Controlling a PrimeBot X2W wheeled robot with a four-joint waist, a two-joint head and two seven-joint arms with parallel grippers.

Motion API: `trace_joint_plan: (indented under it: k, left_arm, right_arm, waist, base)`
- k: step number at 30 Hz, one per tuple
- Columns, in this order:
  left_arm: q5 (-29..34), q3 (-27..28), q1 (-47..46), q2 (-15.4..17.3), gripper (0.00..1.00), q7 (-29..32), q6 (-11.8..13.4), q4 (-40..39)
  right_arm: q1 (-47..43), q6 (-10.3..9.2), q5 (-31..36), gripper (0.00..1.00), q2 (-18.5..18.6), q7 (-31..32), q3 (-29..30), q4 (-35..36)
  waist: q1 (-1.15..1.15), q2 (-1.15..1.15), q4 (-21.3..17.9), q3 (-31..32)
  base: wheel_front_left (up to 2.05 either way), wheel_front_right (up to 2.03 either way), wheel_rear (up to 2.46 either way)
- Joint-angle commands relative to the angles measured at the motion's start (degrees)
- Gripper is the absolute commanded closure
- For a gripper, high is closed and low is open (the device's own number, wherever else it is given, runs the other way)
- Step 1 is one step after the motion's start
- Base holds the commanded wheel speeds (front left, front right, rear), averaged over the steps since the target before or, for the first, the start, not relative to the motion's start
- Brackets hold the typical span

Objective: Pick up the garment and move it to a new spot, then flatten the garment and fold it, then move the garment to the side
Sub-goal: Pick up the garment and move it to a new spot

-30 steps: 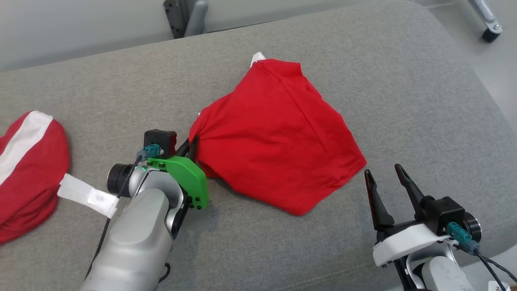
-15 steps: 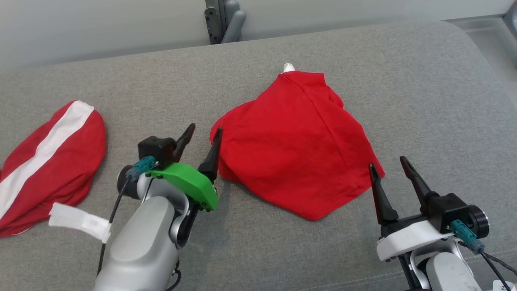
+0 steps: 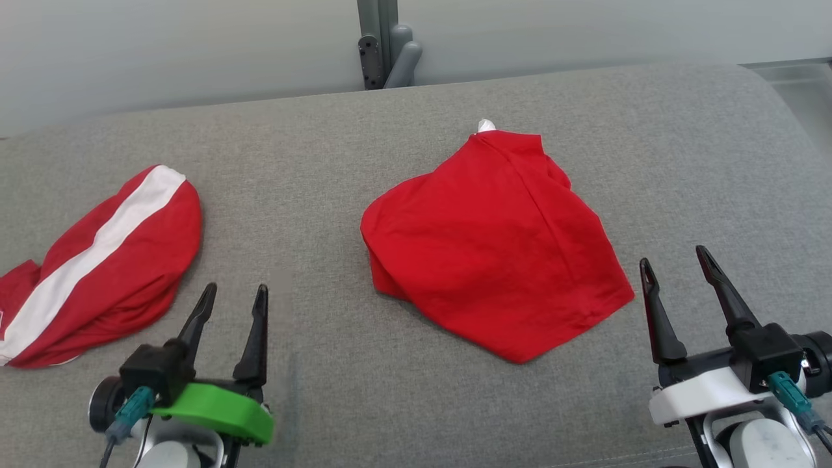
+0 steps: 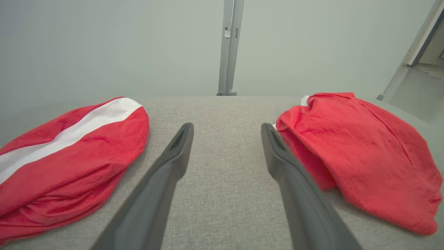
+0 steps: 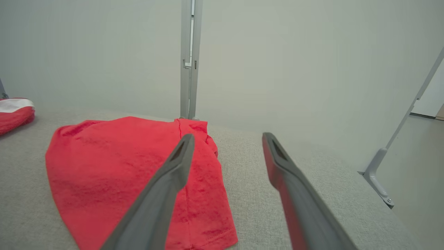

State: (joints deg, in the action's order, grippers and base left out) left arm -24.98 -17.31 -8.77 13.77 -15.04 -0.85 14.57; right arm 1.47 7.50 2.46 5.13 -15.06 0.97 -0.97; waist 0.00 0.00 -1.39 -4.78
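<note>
A plain red garment point(image 3: 494, 237) lies folded in a rough diamond on the grey cushioned surface point(image 3: 312, 156), a white tag poking out at its far tip. The left wrist view shows the garment point(image 4: 360, 149) on its right side; the right wrist view shows the garment point(image 5: 135, 166) ahead and left. My left gripper point(image 3: 234, 296) stands open at the lower left, well clear of the cloth, nothing between its fingers. My right gripper point(image 3: 676, 260) stands open just right of the garment's near right corner, also holding nothing.
A second red garment with a white stripe point(image 3: 107, 260) lies bunched at the left, also seen as a striped bundle point(image 4: 66, 152) from the left wrist. A grey metal post point(image 3: 383, 39) stands behind the surface against a pale wall. Bare floor point(image 5: 416, 166) lies off the right edge.
My left gripper has let go of the garment's left corner, opened and drawn back to the lower left. The head camera has shifted, sliding the whole scene right and down.
</note>
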Motion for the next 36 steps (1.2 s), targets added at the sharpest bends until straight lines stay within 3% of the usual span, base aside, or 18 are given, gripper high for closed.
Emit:
trace_joint_plan:
  k: [1,14,21,36]
  left_arm:
    - [0.60,0.72,1.21,0.20,0.00,-0.15,-0.19,-0.42]
    - [7.22,14.20,9.71,-5.38,0.00,-0.16,-5.17,-0.53]
    - [9.68,19.66,11.06,-7.18,0.00,-0.17,-6.37,-0.40]
    - [8.87,19.23,11.11,-7.15,0.00,-0.17,-6.71,-0.51]
  right_arm:
    - [-0.71,-0.02,0.46,0.00,0.18,-0.20,0.29,0.14]
    - [-5.31,-0.02,0.06,0.00,-0.61,-0.20,6.05,-4.73]
    - [-5.39,-0.02,-0.28,0.00,-1.05,-0.20,6.72,-6.53]
    - [-5.29,-0.02,-0.36,0.00,-1.32,-0.20,5.93,-6.10]
  waist:
    - [0.00,0.00,0.53,-0.04]
    - [0.00,0.00,2.06,0.30]
    - [0.00,0.00,1.76,1.03]
    - [0.00,0.00,1.53,1.75]
  base:
    - [0.00,0.00,0.00]
    - [0.00,0.00,0.00]
    - [0.00,0.00,0.00]
    - [0.00,0.00,0.00]
